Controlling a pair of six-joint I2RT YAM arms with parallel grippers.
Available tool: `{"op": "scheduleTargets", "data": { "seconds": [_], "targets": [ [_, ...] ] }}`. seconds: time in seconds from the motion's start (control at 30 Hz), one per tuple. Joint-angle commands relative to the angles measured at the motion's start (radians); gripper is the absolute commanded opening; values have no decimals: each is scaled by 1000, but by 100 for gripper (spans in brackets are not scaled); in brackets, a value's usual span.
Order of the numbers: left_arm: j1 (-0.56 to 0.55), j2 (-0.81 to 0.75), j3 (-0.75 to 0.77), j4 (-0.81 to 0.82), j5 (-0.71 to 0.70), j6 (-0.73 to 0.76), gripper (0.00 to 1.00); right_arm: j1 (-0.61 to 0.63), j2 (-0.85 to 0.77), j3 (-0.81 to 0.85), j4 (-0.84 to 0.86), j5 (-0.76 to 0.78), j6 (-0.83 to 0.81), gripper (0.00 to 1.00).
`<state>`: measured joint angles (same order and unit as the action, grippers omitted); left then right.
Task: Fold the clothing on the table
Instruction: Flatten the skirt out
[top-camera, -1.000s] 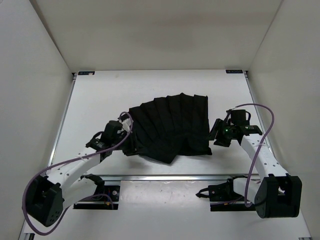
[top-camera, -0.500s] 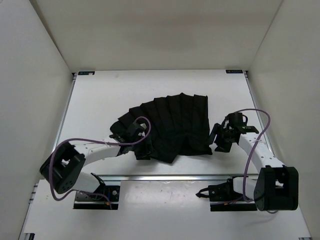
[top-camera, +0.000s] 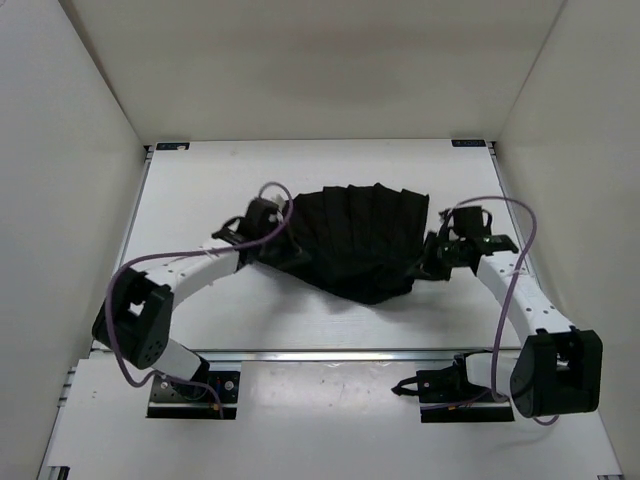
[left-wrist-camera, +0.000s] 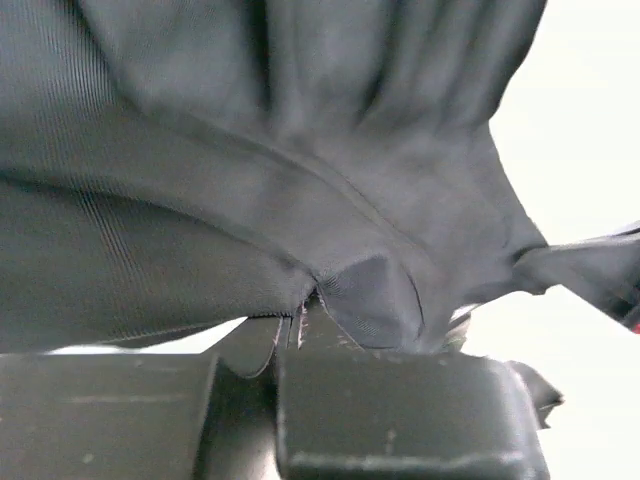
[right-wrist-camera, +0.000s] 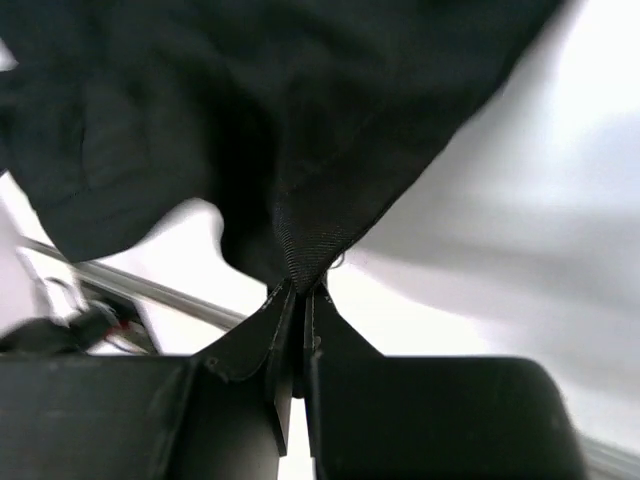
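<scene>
Left gripper (left-wrist-camera: 300, 325) has its jaws pinched tight on a fold of the black clothing (left-wrist-camera: 250, 180), and the right gripper (right-wrist-camera: 298, 290) is clamped on a pointy corner of the same fabric. From above, the 2 grippers sit at the garment's left and right edges. It's bunched between them mid-frame over the white table (top-camera: 200, 190), lower edge dipping to a point.

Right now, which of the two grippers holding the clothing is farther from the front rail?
The left gripper, pinching the left edge of the clothing; the right gripper pinches the right edge, closer to the rail.
</scene>
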<state>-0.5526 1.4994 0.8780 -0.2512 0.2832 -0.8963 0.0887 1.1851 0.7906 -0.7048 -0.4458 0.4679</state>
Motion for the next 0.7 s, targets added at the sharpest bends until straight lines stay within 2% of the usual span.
{"op": "scheduleTargets", "data": {
  "seconds": [0.0, 0.1, 0.2, 0.33, 0.4, 0.53, 0.63, 0.67],
  "targets": [
    [124, -132, 148, -52, 66, 46, 0, -29, -71, 214, 60, -73, -14, 0],
    [233, -217, 206, -98, 128, 51, 0, -27, -105, 327, 50, -65, -20, 0],
    [290, -315, 219, -144, 151, 48, 0, -15, -156, 398, 36, -47, -20, 0],
    [319, -467, 194, -155, 114, 2, 0, -35, -232, 464, 18, -70, -9, 0],
    [332, -501, 188, -143, 105, -22, 0, -47, -219, 501, 11, -91, 3, 0],
    [336, -438, 197, -70, 166, -70, 0, -11, -81, 527, 53, -159, 43, 0],
    [347, -284, 229, 44, 266, -125, 0, 55, 83, 600, 103, -137, 37, 0],
    [364, -253, 251, 96, 301, -151, 0, 84, 159, 672, 96, -130, 32, 0]
  ]
}}
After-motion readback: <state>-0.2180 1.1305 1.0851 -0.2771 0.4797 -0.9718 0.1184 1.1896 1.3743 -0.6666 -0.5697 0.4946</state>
